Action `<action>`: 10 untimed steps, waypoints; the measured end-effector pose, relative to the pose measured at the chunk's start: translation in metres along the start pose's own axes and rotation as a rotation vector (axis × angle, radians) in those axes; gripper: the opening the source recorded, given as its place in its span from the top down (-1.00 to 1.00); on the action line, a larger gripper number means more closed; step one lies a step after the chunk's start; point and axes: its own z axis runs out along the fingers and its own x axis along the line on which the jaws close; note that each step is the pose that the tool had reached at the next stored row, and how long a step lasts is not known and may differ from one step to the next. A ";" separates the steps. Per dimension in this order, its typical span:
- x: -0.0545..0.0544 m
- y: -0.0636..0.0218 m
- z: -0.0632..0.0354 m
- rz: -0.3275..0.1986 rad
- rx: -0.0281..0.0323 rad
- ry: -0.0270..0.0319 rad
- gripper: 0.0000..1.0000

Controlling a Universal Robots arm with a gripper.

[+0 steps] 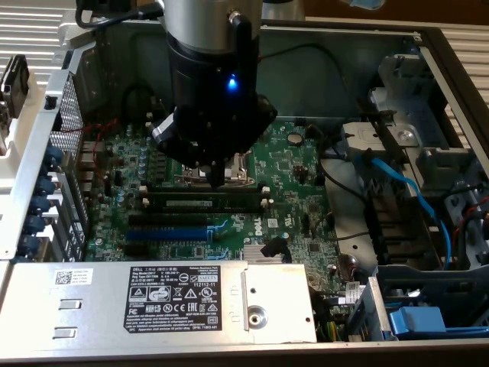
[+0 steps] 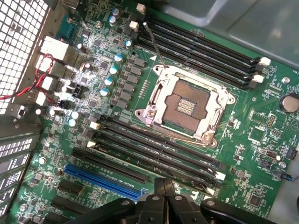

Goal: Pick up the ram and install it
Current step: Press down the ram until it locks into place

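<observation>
Clenched, empty, gripper [image 2: 163, 198] hovers just above the ram [image 1: 202, 202] seated in a memory slot beside the CPU socket [image 2: 184, 106].

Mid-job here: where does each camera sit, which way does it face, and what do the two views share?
Exterior view: off the arm, looking down into the open computer case; the arm's black wrist and tool hang over the motherboard.
Wrist view: on the wrist, facing down at the board; shut tool shows.
Shared: CPU socket, blue expansion slot.
</observation>
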 end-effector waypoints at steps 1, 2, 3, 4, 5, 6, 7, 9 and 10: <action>0.000 0.0000 0.0000 0.013 0.0004 0.0001 0.80; 0.000 0.0000 -0.0001 0.027 0.0009 0.0004 0.80; 0.000 0.0000 -0.0001 0.039 0.0013 0.0006 0.80; 0.000 0.0000 0.0000 0.052 0.0016 0.0008 0.80; 0.000 0.0000 -0.0001 0.065 0.0020 0.0012 0.80; 0.000 0.0000 0.0000 0.078 0.0023 0.0014 0.80; 0.000 0.0000 0.0000 0.092 0.0027 0.0016 0.80; 0.000 0.0000 -0.0001 0.117 0.0035 0.0020 0.80; 0.000 0.0000 0.0000 0.130 0.0038 0.0023 0.80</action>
